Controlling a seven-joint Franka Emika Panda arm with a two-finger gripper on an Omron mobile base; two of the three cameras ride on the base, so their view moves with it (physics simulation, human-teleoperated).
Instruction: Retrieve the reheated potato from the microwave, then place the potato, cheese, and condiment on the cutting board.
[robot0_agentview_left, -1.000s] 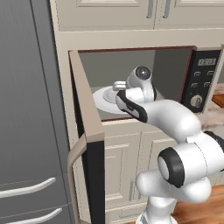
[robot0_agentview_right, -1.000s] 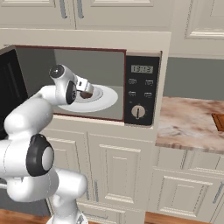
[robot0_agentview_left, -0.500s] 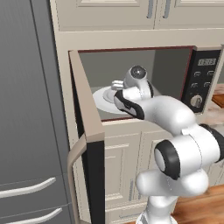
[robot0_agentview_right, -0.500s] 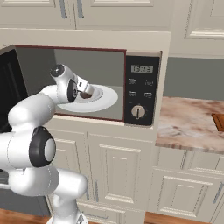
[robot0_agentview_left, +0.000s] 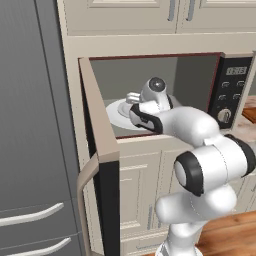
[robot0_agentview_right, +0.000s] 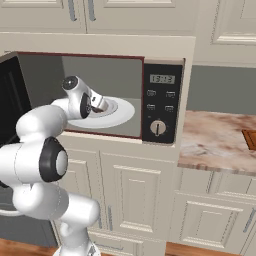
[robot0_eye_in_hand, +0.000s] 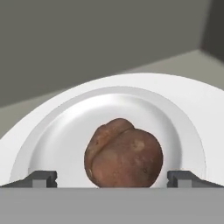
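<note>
The microwave (robot0_agentview_right: 162, 102) stands with its door (robot0_agentview_left: 100, 150) swung wide to the left, the arm reaching into the cavity. Inside, the potato (robot0_eye_in_hand: 124, 154) rests at the centre of a white plate (robot0_eye_in_hand: 52, 140) on the round turntable (robot0_agentview_right: 122, 114). The gripper (robot0_eye_in_hand: 112, 179) has its jaws spread wide apart, one fingertip (robot0_eye_in_hand: 43, 178) on each side of the potato, neither touching it.

The microwave (robot0_agentview_right: 100, 95) floor carries a white turntable (robot0_eye_in_hand: 205, 109); a shallow white plate (robot0_eye_in_hand: 57, 140) sits on it, off-centre towards the back.
</note>
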